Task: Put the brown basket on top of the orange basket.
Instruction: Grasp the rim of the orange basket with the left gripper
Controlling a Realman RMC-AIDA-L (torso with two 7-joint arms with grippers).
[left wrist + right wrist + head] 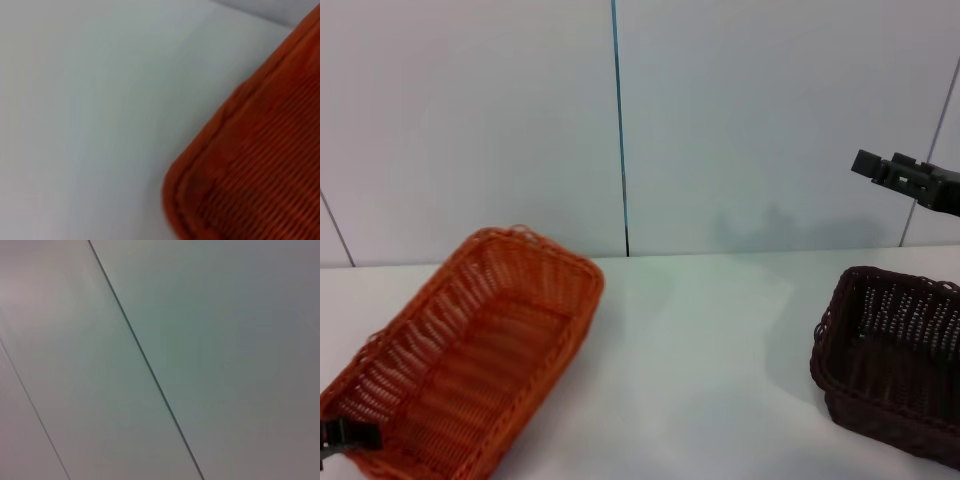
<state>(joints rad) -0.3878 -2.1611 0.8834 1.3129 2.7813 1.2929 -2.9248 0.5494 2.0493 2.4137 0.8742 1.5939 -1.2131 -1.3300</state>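
Head view. Nearest the camera: one bright orange rectangular woven wicker basket [470, 355], open-weave sides and braided rim, lying at an angle on the white table [700, 350], mouth upward and nothing in it. Probable reason for its position: it serves as the base of the stack and waits to receive the other basket. Taken here as the landmark.

One left gripper [338, 434], at the near end of the orange basket, against the rim; only a dark tip shows, so whether it is open or closed cannot be told. It is moving the basket by that end.

One dark chocolate-brown rectangular woven wicker basket [895, 360], well apart from the orange basket on the far right side of the table, upright, not yet lifted.

One right gripper [892, 170], raised in the air far to the right of the orange basket, above the brown basket and clear of it; finger state cannot be told. Judged to be poised for a descent to the brown rim.

Left wrist view. One corner of the orange basket [250, 165] over bare table [75, 125]; no fingers in sight.

Right wrist view. Grey wall panels [225, 340] with dark seams only; neither basket appears.

Count: two baskets, two grippers.
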